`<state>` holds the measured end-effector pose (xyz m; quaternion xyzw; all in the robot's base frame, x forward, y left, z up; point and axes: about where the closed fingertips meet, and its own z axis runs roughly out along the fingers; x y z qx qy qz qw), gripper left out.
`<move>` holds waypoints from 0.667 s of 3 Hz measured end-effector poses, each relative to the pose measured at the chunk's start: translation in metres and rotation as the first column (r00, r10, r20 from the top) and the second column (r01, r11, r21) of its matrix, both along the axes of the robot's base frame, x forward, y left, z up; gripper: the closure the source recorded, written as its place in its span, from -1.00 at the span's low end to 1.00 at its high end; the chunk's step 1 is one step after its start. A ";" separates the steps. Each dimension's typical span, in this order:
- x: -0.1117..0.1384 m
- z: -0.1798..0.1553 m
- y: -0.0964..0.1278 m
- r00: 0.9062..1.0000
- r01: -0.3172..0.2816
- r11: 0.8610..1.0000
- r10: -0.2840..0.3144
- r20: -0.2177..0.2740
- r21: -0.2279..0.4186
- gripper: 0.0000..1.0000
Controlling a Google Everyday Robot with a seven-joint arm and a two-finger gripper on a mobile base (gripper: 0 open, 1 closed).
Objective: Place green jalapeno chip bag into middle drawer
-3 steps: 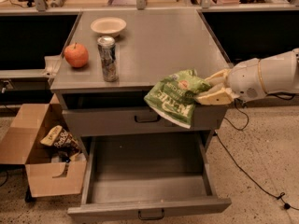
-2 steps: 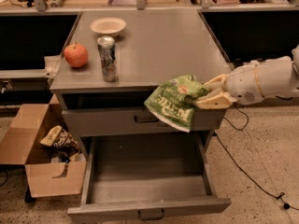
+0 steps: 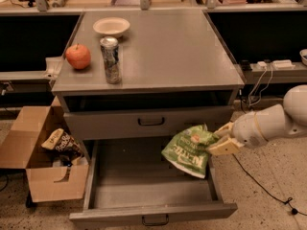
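Lowered since earlier, the gripper (image 3: pixel 217 140) pinches the green jalapeno chip bag (image 3: pixel 186 151), with the open drawer (image 3: pixel 144 195) beneath it; release remains.

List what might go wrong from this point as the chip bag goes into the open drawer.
1. The end effector, over the right edge of the open drawer, pinches the green jalapeno chip bag by one edge; the foil may slip out early.
2. The bag hangs over the drawer's right side, so a release here could leave it draped on the rim or on the floor.
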<state>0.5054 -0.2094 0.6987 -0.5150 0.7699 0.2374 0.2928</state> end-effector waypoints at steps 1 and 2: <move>-0.021 -0.075 -0.022 0.989 0.032 0.999 -0.033 -0.143 -0.013 1.00; -0.027 -0.099 -0.028 0.981 0.042 0.999 -0.044 -0.188 -0.011 1.00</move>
